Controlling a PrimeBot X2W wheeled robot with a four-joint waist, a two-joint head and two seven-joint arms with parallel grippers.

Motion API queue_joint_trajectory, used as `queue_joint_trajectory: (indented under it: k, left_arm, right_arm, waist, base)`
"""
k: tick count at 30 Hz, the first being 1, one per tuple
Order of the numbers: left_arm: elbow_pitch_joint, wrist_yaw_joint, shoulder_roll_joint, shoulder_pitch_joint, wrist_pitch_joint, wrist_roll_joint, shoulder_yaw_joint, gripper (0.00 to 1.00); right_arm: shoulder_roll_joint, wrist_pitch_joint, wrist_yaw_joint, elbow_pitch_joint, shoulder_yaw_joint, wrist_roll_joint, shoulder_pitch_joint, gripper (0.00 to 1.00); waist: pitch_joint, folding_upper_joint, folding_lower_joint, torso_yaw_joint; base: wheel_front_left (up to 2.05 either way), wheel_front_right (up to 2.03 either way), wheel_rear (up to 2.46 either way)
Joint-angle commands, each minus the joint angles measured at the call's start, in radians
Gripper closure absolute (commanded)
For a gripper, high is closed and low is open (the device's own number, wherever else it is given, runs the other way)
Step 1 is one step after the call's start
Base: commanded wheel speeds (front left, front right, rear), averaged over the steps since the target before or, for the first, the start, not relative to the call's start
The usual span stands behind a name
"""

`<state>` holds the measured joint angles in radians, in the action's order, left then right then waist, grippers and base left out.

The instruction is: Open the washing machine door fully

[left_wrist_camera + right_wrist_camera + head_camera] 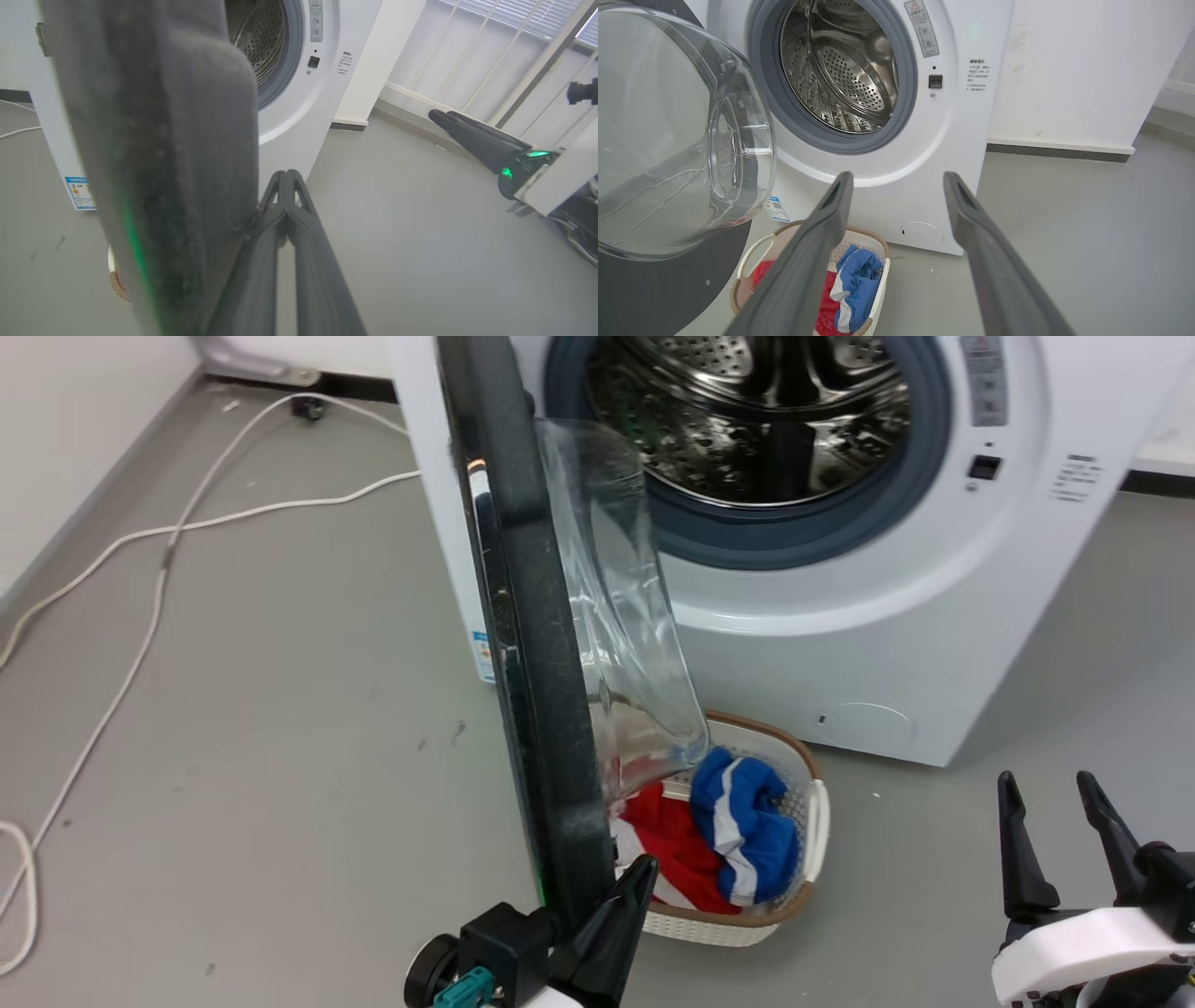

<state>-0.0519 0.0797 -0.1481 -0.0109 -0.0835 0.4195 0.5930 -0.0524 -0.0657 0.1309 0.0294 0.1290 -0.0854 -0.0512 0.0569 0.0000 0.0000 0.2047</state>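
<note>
Grey floor takes up most of the head view, smooth and lightly scuffed. A white cable lies across it from eight o'clock up to eleven, beside a pale wall. The washing machine stands from twelve to two o'clock, its steel drum bare inside the grey gasket. The washing machine door stands open, edge-on to the camera, from twelve down to six, its glass window bulging toward three. At five o'clock, by the door's lower end, a laundry basket of red and blue clothes sits on the floor. The left gripper is at six, beside the door's lower rim. The right gripper is at four over bare floor, fingers apart and holding nothing.

From the left wrist, the door's dark rim covers nine to eleven o'clock. The left gripper's fingers lie together, nothing between them, right beside that rim. White window bars rise at one to two o'clock.

From the right wrist, a white wall with a dark skirting strip fills three o'clock above grey floor. A small round hatch marks the machine's foot near six.
</note>
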Motion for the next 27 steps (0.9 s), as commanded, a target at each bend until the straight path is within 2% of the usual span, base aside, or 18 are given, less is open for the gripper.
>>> queue_joint_trajectory:
  k: [1,7,13,17,22,27]
  left_arm:
    - [0.002,0.022,-0.013,-0.002,-0.009,0.005,-0.033,1.0]
    - [-0.017,0.037,-0.014,0.013,-0.023,0.006,-0.039,1.0]
    - [-0.023,0.072,-0.034,0.019,-0.044,0.015,-0.093,1.0]
    - [-0.032,0.096,-0.06,0.011,-0.053,0.02,-0.144,1.0]
    - [-0.025,0.127,-0.123,-0.009,-0.049,0.022,-0.228,1.0]
    - [0.021,0.134,-0.171,-0.043,-0.051,0.054,-0.311,1.0]
  right_arm:
    - [0.003,0.0,0.0,0.007,0.003,0.004,-0.008,0.0]
    - [0.003,0.01,0.0,0.025,0.017,0.009,-0.006,0.0]
    - [0.003,0.021,0.0,0.043,0.019,0.014,-0.007,0.0]
    - [0.003,0.028,0.0,0.052,0.018,0.015,-0.01,0.0]
    - [0.003,0.033,0.0,0.058,0.013,0.011,-0.015,0.0]
    - [0.003,0.044,0.0,0.066,0.016,0.009,-0.016,0.0]
  waist:
    - [0.006,0.0,0.0,0.05]
    - [0.015,0.0,0.0,0.138]
    - [0.023,0.0,0.0,0.19]
    - [0.027,0.0,0.0,0.201]
    - [0.03,0.0,0.0,0.197]
    - [0.036,0.0,0.0,0.179]
  base:
    - [0.0,0.0,0.0]
    - [0.0,0.0,0.0]
    - [0.0,0.0,0.0]
    - [0.0,0.0,0.0]
    - [0.0,0.0,0.0]
    - [0.0,0.0,0.0]
